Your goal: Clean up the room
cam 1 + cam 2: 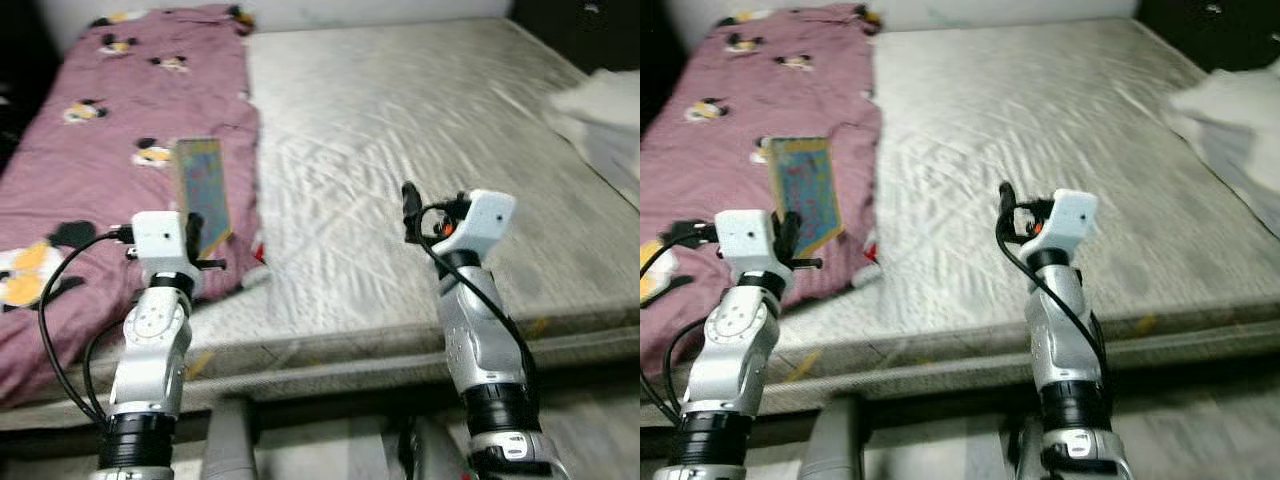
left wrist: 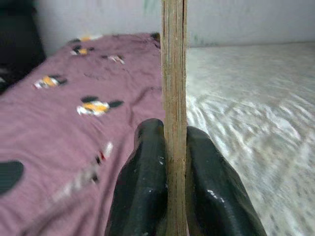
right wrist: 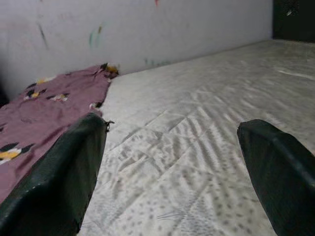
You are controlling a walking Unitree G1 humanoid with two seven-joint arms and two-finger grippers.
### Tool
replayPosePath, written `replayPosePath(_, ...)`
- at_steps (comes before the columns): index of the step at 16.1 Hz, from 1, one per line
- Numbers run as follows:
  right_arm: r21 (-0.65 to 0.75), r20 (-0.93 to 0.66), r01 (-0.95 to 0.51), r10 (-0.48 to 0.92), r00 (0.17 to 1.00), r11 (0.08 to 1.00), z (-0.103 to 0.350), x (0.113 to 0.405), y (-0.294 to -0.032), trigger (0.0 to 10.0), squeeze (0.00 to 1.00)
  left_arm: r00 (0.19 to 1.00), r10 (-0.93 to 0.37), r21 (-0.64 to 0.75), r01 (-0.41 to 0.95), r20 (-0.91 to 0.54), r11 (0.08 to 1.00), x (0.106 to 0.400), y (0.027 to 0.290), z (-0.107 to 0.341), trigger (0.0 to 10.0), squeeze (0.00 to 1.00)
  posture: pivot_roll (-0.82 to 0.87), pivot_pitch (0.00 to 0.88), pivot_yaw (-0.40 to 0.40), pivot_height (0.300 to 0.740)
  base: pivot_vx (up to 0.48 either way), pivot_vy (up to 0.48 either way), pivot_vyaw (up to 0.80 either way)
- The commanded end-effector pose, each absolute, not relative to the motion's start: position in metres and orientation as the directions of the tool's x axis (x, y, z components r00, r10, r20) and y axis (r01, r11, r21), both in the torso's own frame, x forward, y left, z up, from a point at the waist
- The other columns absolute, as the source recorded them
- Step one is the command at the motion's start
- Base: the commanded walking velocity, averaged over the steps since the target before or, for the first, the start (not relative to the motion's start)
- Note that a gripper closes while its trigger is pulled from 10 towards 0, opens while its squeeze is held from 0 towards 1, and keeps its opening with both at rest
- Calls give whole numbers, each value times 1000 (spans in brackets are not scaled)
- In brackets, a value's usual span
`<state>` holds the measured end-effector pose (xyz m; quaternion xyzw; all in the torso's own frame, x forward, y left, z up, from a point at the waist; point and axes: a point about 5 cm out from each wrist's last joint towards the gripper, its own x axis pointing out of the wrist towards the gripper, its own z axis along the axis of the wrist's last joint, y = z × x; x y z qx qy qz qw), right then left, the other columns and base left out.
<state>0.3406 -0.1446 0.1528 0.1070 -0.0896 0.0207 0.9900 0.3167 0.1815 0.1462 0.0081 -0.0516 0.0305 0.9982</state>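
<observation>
One book (image 1: 203, 190) is off the bed (image 1: 420, 150), clamped upright in the left gripper (image 2: 167, 187) above the purple blanket (image 1: 110, 130). The right gripper (image 3: 172, 172) hangs spread and empty over the mattress. Putting the book away looks left.

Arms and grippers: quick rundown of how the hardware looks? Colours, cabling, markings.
Both arms are silver metal with black ribbed collars near the base. Each ends in a white boxy wrist housing. Loose black cables loop outside each arm. The left gripper has two rounded, glossy black fingers. The right gripper has two matte black fingers. An orange-red mark sits by the right wrist housing.
</observation>
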Motion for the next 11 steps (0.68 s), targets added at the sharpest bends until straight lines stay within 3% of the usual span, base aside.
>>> replayPosePath(1,221,166,-48,11,986,974,150,337,-144,10000,0,984,70,51,-79,166,996,312,185,160,10000,0,-30,0,46,666,0,0,0)
replayPosePath(6,215,122,-39,12,992,976,140,322,-145,10000,0,989,72,68,-81,127,994,297,180,150,10000,0,-41,0,31,726,0,0,0)
replayPosePath(11,182,81,10,-25,996,983,137,315,-154,10000,0,992,44,62,-52,114,997,293,171,149,10000,0,-51,0,33,731,0,0,0)
